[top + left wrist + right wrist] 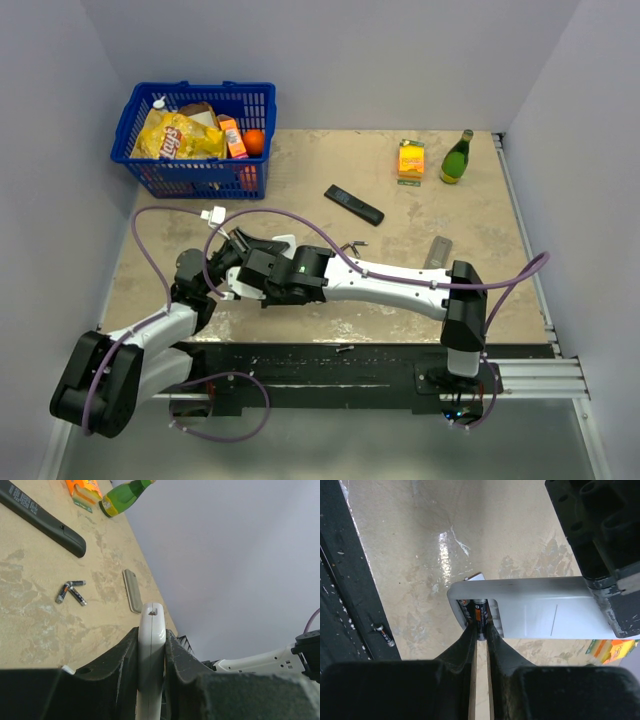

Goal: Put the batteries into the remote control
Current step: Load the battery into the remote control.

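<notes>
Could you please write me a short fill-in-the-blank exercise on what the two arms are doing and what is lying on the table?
1. The left gripper is shut on a ___ remote.
2. The battery at the remote's open compartment is pinched by the ___ gripper.
3. On the tabletop near the grey cover lie ___ loose batteries.
4. The green bottle stands beside an ___ box.

Missing words: white; right; two; orange.
</notes>
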